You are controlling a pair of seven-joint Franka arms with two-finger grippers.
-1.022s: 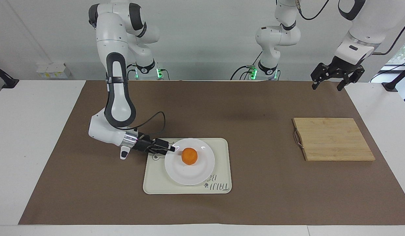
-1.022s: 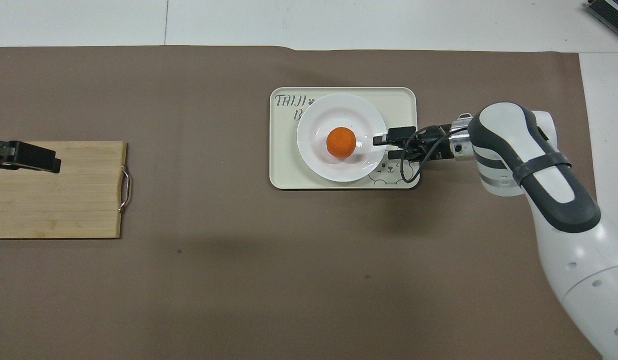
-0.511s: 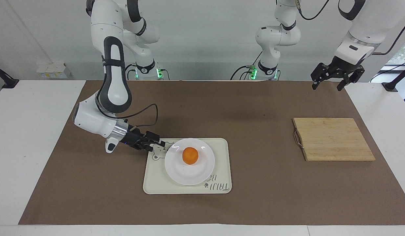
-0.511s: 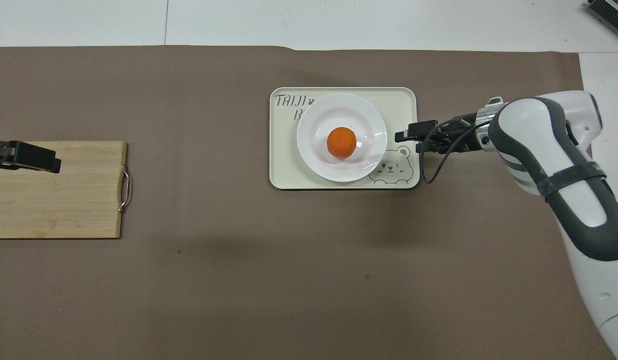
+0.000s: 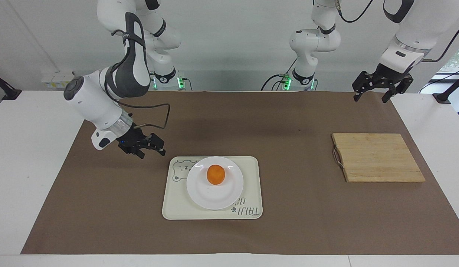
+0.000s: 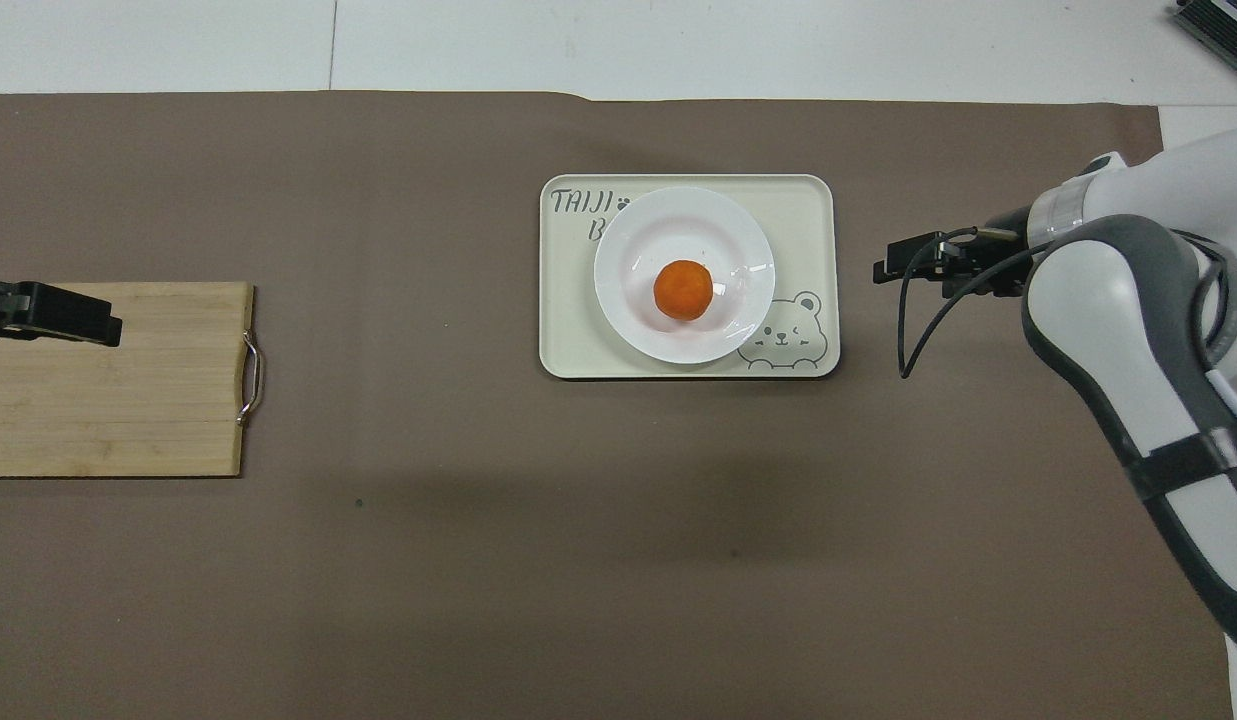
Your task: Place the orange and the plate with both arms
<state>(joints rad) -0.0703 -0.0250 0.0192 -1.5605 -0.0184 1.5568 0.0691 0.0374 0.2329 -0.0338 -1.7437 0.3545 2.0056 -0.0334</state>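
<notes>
Over the mat nr the robots, L gripper (image 5: 374,97) hangs empty, fingers apart, arm waiting. R gripper (image 5: 152,151), fingers apart, hovers just off the tray (image 5: 251,174). On it: plate (image 5: 214,196) w/ orange (image 5: 216,175) at center.

Facing camera high, opposite robots; overhead steep; both share tabletop (image 5: 288,122).

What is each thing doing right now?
orange: sitting on the plate
plate: resting on the tray
tray: flat on the table
cutting board: lying bare
right end effector: open, holding nothing
left end effector: open, waiting, holding nothing
</notes>
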